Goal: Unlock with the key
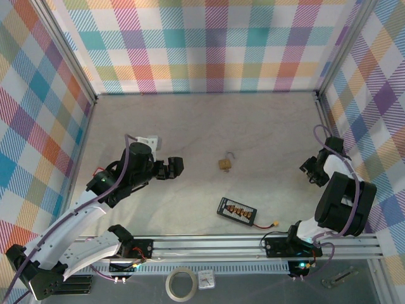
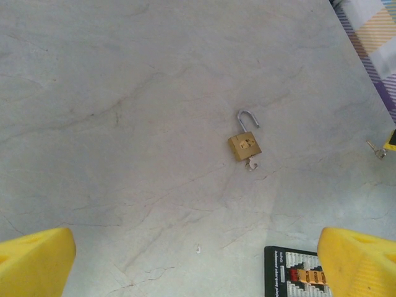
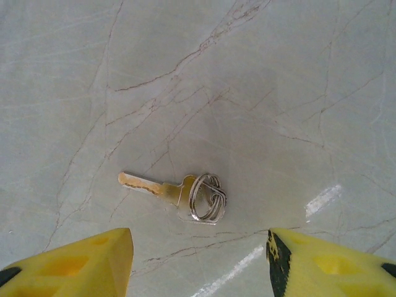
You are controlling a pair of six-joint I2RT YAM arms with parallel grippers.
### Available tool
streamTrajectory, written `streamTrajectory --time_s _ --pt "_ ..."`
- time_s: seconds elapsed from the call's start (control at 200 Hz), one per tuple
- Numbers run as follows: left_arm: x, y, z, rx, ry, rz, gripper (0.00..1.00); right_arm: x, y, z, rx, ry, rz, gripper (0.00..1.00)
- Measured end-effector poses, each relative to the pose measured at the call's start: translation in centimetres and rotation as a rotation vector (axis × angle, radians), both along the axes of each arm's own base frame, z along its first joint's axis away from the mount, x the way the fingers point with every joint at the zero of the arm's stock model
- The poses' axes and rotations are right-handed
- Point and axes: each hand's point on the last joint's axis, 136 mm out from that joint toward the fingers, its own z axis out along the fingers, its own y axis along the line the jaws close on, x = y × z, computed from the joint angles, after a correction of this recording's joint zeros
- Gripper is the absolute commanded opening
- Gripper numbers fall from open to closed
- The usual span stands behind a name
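Key pick-up step: right gripper point(image 3: 198, 247) hangs over the key point(image 3: 170, 190), jaws apart, nothing held; key lies flat on the surface point(image 3: 278, 93) near its right edge. Left gripper point(image 2: 195, 247) wide apart, empty. Next: lower, pinch key, carry to brass padlock point(image 2: 244, 146) mid-surface

Right aimed downward, left slanted — left pincer point(image 2: 195, 266) spread wide, right pincer point(image 3: 199, 263) parted.
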Motion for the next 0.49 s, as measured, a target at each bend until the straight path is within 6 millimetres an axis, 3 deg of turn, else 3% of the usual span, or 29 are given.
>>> streamTrajectory --time_s 0.225,0.495 --pt "-0.1 0.1 -0.9 0.011 0.016 -0.003 0.99 0.1 0.0 0.0 -0.001 -0.005 0.007 0.61" --pt "-0.3 -0.5 -3.8 0.025 0.066 -0.028 1.0 0.1 0.0 0.2 -0.016 -0.006 0.049 0.62"
